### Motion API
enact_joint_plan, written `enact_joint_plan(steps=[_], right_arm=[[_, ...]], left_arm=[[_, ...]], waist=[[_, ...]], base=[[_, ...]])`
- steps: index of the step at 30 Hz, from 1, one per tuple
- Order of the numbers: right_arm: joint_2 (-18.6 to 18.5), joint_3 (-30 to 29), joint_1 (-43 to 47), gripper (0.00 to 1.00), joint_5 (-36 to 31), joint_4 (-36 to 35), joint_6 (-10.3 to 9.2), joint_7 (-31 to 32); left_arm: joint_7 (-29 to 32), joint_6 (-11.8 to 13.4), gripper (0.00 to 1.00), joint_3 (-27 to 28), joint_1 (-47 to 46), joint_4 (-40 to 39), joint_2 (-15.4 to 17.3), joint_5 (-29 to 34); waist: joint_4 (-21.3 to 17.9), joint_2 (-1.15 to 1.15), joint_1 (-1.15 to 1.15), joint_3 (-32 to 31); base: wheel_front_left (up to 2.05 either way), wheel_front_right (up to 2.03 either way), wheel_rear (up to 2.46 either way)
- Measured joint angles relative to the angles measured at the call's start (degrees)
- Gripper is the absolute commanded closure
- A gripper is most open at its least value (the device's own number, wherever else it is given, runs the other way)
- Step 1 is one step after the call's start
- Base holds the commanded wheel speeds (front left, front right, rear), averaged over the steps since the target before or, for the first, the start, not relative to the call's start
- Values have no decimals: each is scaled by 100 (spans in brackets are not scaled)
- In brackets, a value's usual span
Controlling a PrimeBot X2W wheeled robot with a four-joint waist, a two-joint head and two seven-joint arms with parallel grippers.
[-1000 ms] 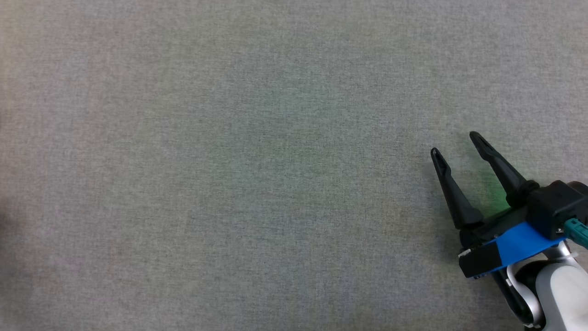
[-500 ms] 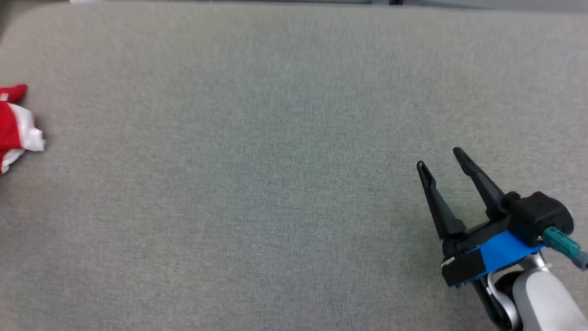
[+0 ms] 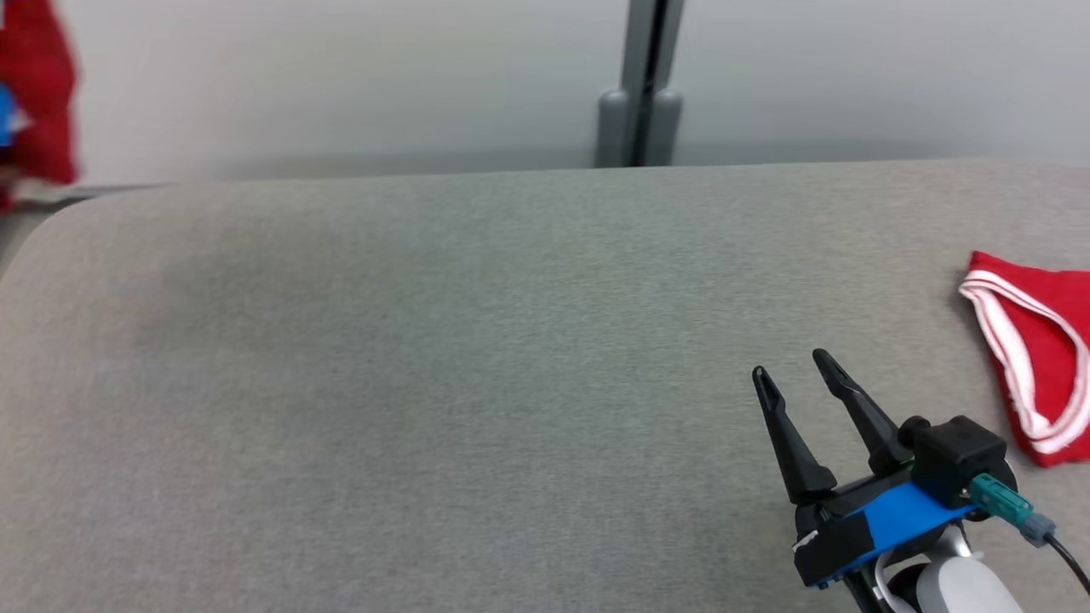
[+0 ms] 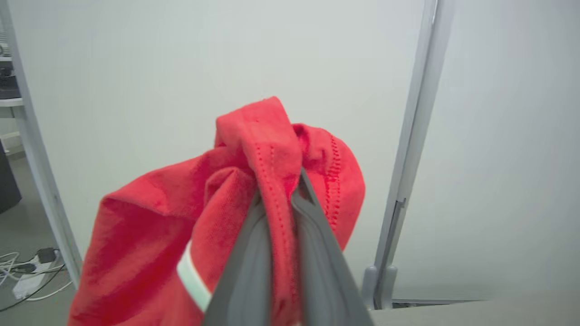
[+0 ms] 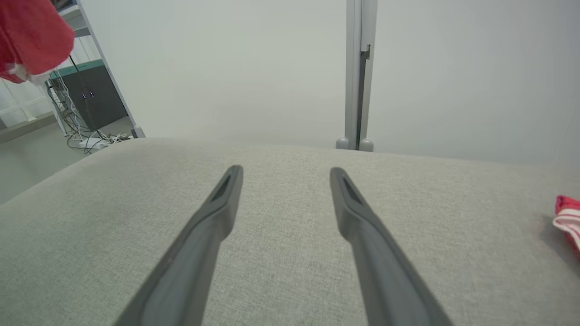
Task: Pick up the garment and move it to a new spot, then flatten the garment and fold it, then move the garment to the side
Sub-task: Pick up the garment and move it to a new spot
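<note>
a grey woven fabric surface (image 3: 426, 383) with a rounded far edge covers the lower part of the head view, and behind it stand plain pale wall panels (image 3: 341, 77) joined by a grey upright post (image 3: 640, 85) at top centre. at the left of the right wrist view a dark cabinet (image 5: 97, 102) stands on a grey floor (image 5: 22, 176), with cables (image 5: 86, 142) lying near its foot.

No text, label, brand, number or sign can be read. The garment (image 4: 149, 235) pinched in the left gripper (image 4: 280, 185) bears plain stitching.
</note>
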Motion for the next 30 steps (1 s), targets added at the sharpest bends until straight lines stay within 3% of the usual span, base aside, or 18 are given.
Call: enact_joint_plan(steps=[7, 15, 21, 26, 28, 29, 30], right_arm=[[36, 14, 45, 0, 58, 7, 0, 2], [107, 8, 63, 0, 94, 13, 0, -26], [182, 56, -1, 0, 109, 45, 0, -92], [230, 81, -53, 0, 143, 132, 0, -175], [249, 85, -54, 0, 143, 160, 0, -177], [250, 77, -55, 0, 143, 167, 0, -178], [253, 80, -56, 0, 143, 175, 0, -178]], left_arm=[[513, -1, 100, -691, 30, -929, -593, -249], [714, -123, 100, -1488, 729, -1216, -1065, -483], [567, -268, 100, -2290, 1172, -631, -913, -27], [-261, -263, 100, -2663, 1610, 323, -1245, 321], [-558, -247, 60, -2840, 1781, 783, -1452, 397], [-698, -245, 4, -2924, 1879, 1001, -1564, 428], [-782, -238, 0, -3021, 1950, 1220, -1659, 470]], waist=[[-693, 0, 1, -150], [-1450, 0, 2, -50], [-1772, 0, 2, 119], [-1823, 0, 2, 202], [-1797, 0, 2, 209], [-1773, 0, 2, 207], [-1741, 0, 2, 198]], base=[[0, 0, 0], [0, 0, 0], [0, 0, 0], [0, 0, 0], [0, 0, 0], [0, 0, 0], [0, 0, 0]])
